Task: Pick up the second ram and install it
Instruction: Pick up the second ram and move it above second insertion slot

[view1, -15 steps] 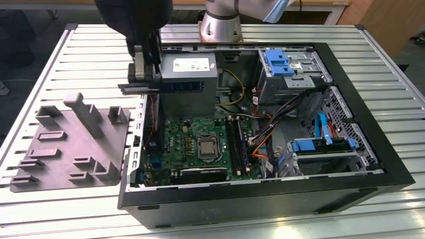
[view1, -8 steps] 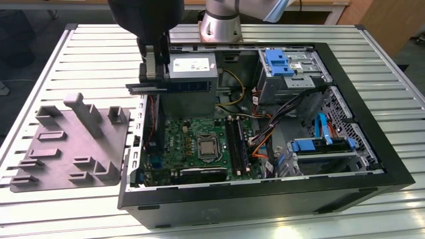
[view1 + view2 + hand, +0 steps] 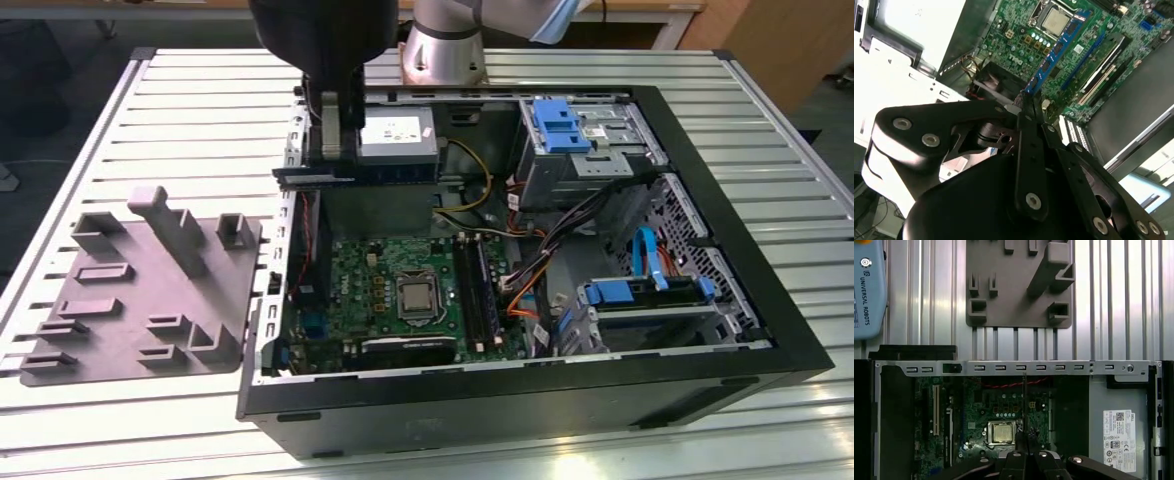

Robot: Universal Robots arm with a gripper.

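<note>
The gripper (image 3: 1029,111) is clamped on the memory stick (image 3: 1054,55), pinching its flat faces, probably so that its long edge is free to meet a slot. The stick hangs above the open computer case (image 3: 534,400), over the motherboard (image 3: 387,270) inside it.

The open computer case (image 3: 534,400) is overlooked obliquely in the exterior view. Its motherboard (image 3: 979,405) is seen straight down in the first wrist view, nearer and aslant past the gripper (image 3: 1027,104) in the second wrist view.
</note>
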